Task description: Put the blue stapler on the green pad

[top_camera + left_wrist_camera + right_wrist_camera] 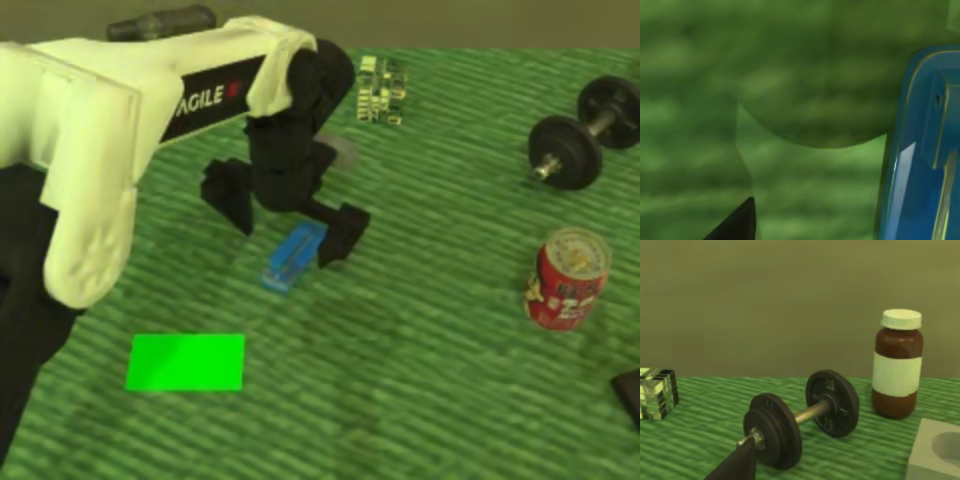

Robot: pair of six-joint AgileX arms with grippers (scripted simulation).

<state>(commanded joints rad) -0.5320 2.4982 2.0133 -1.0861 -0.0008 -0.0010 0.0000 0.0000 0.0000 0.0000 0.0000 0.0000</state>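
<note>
Far left of the top view: left arm (pixel 90 150), white and black, reaching in over the ribbed green carpet (pixel 420 380). Low on the left side, flat on that carpet, the green pad (pixel 186 362), bare and well apart from everything else. Up and to the right of the pad, near the middle, the blue stapler (pixel 292 256), lying at a slant on the carpet, not on the pad. Directly over the stapler, the left gripper (pixel 287 216), fingers spread wide, one black finger (pixel 229 197) out to the stapler's left and the other at its upper right end; whether that finger touches the stapler, impossible to tell. In the left wrist view, the stapler (pixel 922 150) very close, filling one side over blurred carpet.

Further right along the top edge, a glassy cube-like block (pixel 381 90). Right of that, near the upper right corner, a black dumbbell (pixel 585 132). Below the dumbbell, a red can (pixel 568 279) on the carpet. At the far right edge, low down, a dark sliver, probably the right gripper (pixel 630 392), parked there; fingers impossible to judge. From the right wrist view: dumbbell (pixel 802 416), a brown bottle (pixel 898 365) with white cap beside it, and a grey block (pixel 935 452) nearby.
</note>
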